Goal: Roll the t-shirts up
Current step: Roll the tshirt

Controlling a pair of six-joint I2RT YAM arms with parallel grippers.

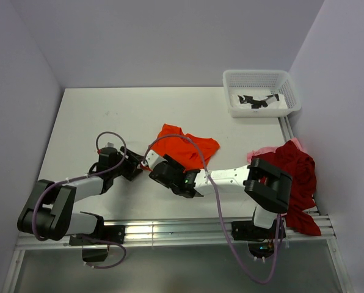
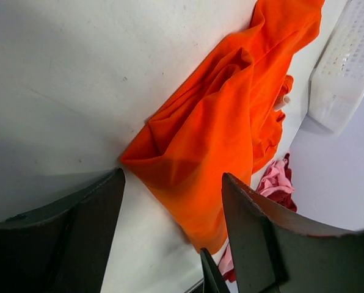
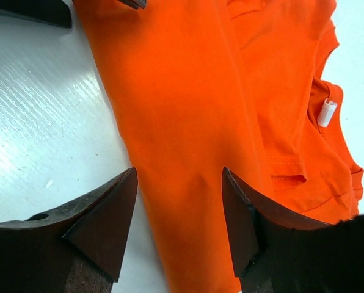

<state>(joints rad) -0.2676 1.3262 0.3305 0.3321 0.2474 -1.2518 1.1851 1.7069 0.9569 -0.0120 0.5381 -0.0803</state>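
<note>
White desk (image 1: pixel 109 116), orange t-shirt (image 1: pixel 185 146) crumpled mid-desk; dark red t-shirt (image 1: pixel 295 171) and pink t-shirt (image 1: pixel 261 151) heaped right.
Left tool (image 2: pixel 170 177) and right tool (image 3: pixel 179 174) partly open, empty, at its near-left edge: best flatten first, then pinch hem evenly.

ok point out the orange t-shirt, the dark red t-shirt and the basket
orange t-shirt (image 1: pixel 207 146): top external view, its right part
dark red t-shirt (image 1: pixel 299 171): top external view, bunched middle
basket (image 1: pixel 264 112): top external view, near wall
</note>
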